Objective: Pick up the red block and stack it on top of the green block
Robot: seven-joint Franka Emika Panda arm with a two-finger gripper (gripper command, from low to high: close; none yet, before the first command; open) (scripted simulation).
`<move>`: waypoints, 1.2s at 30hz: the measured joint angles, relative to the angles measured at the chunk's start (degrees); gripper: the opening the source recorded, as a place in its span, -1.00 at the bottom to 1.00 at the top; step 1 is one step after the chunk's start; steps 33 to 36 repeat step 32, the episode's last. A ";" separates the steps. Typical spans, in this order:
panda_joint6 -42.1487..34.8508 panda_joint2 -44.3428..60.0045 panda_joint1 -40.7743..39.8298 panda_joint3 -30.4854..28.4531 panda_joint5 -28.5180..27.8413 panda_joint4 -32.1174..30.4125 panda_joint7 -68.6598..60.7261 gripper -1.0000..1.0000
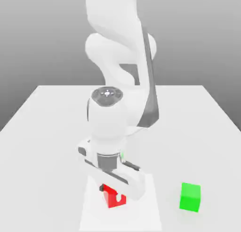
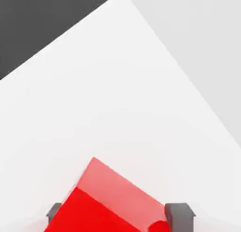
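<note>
- While the claw (image 1: 113,194) reaches down at the counter's (image 1: 47,132) near edge, its fingers (image 2: 179,216) sit narrowed on either side of the red block (image 1: 114,198), seemingly gripping it ready for lifting.
- One red block, one green block (image 1: 190,196); the green rests well apart toward the exterior view's right, awaiting stacking.

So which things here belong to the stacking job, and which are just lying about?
Job:
- red block, between the gripper fingers
- green block, standing apart toward the exterior view's right

Lying about:
- just the white square sheet on the table under the red block
</note>
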 joint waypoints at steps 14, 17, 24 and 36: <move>-14.98 -9.07 18.88 10.33 0.79 5.83 9.57 -1.00; -10.92 -4.18 19.63 9.18 -2.40 6.50 12.43 -1.00; -6.46 0.61 20.60 7.85 -4.67 6.75 14.12 1.00; -14.60 -8.10 20.14 9.30 0.20 6.32 10.61 1.00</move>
